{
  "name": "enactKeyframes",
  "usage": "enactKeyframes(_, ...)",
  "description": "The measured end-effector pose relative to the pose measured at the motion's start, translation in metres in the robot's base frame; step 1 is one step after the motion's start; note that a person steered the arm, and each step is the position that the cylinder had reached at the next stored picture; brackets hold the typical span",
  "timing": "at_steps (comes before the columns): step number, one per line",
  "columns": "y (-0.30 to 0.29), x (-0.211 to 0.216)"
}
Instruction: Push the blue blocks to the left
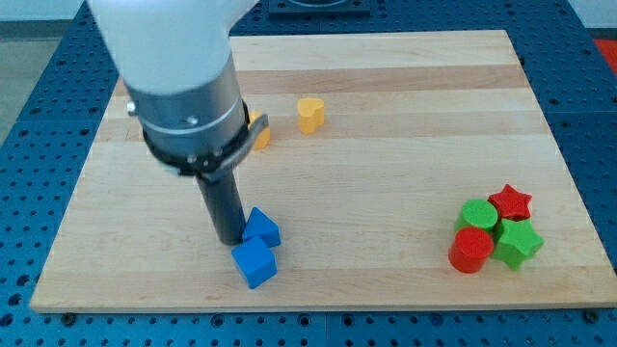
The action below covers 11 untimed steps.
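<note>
Two blue blocks lie near the board's bottom edge, left of centre. One blue block (261, 229) sits just above the other, a blue cube (254, 263), and they touch. My tip (229, 238) stands right at the left side of the upper blue block, just above the lower cube's top left corner. The arm's wide white and grey body hangs over the board's upper left.
A yellow block (309, 114) lies near the top centre. Another yellow block (257, 130) is partly hidden behind the arm's body. At the bottom right a red star (511, 202), a green cylinder (477, 214), a red cylinder (470, 250) and a green star (518, 242) cluster together.
</note>
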<state>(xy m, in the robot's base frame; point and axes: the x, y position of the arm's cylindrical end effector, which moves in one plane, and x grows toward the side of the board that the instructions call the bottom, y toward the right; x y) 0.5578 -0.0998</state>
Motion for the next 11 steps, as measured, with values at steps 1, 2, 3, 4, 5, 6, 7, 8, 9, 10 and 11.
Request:
enactKeyframes(1, -0.008, -0.013)
enactKeyframes(2, 0.010, -0.050)
enactKeyframes(3, 0.066, -0.064)
enactKeyframes(4, 0.113, -0.030)
enactKeyframes(5, 0.118, 0.022)
enactKeyframes(6, 0.103, 0.041)
enactKeyframes(7, 0.066, 0.015)
enactKeyframes(8, 0.030, -0.032)
enactKeyframes(9, 0.006, -0.048)
enactKeyframes(10, 0.045, -0.030)
enactKeyframes(11, 0.049, 0.009)
